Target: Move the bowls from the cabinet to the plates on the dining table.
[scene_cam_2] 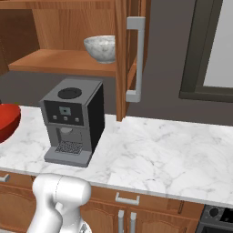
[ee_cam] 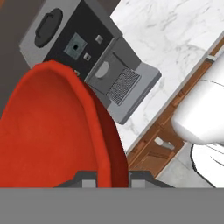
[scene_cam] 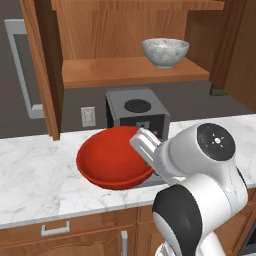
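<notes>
The glossy red bowl [scene_cam: 112, 160] hangs tilted just above the marble counter [scene_cam: 35, 175], in front of the coffee machine. My gripper [scene_cam: 143, 145] is shut on its right rim. In the hand view the bowl [ee_cam: 48, 131] takes up the left side, and the rim runs down between my fingertips [ee_cam: 87, 181]. A slice of the red bowl [scene_cam_2: 7, 120] also shows at the left edge of the right base view. The grey-white marbled bowl [scene_cam: 165, 52] [scene_cam_2: 101, 48] stands upright on the shelf of the open cabinet [scene_cam: 135, 72]. The plates and the dining table are out of view.
A grey coffee machine [scene_cam_2: 73, 120] [scene_cam: 137, 112] stands on the counter under the shelf, right behind the held bowl. Cabinet doors [scene_cam: 42, 65] [scene_cam_2: 125, 59] with grey bar handles stand open on both sides. Low drawers [scene_cam: 55, 230] run under the counter edge.
</notes>
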### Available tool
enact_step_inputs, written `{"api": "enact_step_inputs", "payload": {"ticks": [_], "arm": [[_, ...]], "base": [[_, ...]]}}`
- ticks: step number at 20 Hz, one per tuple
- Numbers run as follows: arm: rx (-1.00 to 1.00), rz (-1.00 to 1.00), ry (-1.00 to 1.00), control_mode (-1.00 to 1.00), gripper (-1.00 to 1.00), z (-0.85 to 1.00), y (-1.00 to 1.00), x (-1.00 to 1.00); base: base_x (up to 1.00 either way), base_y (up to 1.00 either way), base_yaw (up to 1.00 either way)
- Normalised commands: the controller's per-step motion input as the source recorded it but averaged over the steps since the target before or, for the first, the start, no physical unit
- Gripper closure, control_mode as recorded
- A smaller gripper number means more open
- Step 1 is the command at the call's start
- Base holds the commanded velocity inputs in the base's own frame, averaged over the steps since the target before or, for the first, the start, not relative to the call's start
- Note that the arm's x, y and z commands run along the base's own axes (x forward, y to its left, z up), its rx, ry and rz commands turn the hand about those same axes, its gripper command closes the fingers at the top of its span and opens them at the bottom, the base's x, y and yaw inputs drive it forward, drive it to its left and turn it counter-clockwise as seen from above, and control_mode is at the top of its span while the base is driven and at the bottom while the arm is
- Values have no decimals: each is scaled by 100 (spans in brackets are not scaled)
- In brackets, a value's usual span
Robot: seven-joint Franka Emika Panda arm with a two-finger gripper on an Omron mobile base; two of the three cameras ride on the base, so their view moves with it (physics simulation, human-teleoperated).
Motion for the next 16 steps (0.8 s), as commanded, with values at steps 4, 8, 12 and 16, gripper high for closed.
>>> {"api": "enact_step_inputs", "payload": {"ticks": [4,8,12,16], "arm": [[0,-1,0,-100,100,-49,13,3],[0,0,-1,-100,100,-26,6,-2],[0,0,-8,-100,100,0,3,-23],[0,0,-7,-100,100,3,1,-28]], "base": [[0,0,0],[0,0,0],[0,0,0],[0,0,0]]}}
